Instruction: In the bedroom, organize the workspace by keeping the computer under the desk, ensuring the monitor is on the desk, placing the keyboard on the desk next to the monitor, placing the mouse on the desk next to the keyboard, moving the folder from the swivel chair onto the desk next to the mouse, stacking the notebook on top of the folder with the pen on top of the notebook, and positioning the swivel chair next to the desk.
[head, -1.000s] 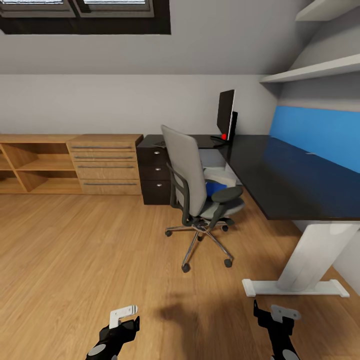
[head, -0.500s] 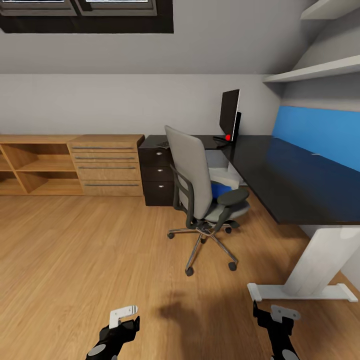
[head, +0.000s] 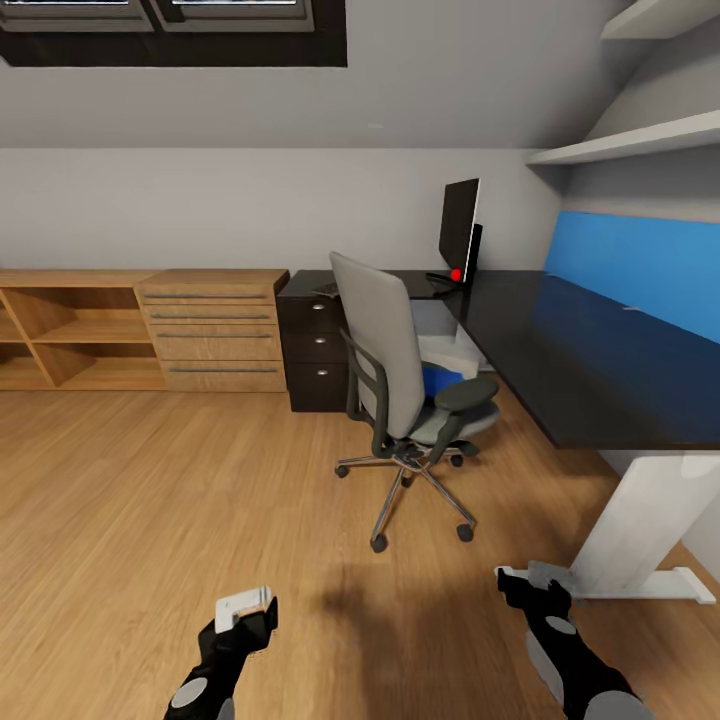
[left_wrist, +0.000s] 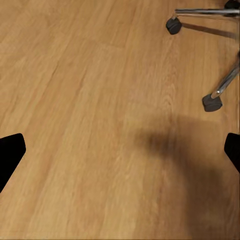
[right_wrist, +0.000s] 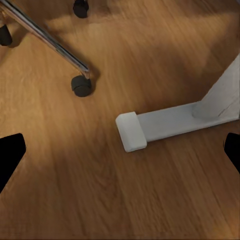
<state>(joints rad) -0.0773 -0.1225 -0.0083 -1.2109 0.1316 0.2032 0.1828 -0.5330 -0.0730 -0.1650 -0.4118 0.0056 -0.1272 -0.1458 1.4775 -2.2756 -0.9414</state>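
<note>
The grey swivel chair (head: 390, 360) stands on the wood floor in front of the black desk (head: 570, 350), its back turned toward me. A bright-blue folder (head: 433, 380) lies on its seat, mostly hidden by the backrest. The black monitor (head: 458, 232) stands edge-on at the desk's far corner. A light grey-white computer (head: 447, 338) sits under the desk behind the chair. My left gripper (head: 245, 608) (left_wrist: 120, 152) and right gripper (head: 525, 588) (right_wrist: 120, 152) hang low over the floor, both open and empty, well short of the chair. Chair castors (left_wrist: 211, 102) (right_wrist: 81, 86) lie ahead of them.
The desk's white leg (head: 640, 515) and its foot (right_wrist: 150, 125) stand just ahead of my right gripper. Black drawers (head: 315, 345) sit at the desk's left end, beside a light-wood dresser (head: 212, 330) and open shelving (head: 60, 335). Wall shelves (head: 620, 145) hang above the desk.
The view first shifted slightly as the camera moved, then held still. Both grippers have since turned and reached a little forward, the right one toward the desk foot.
</note>
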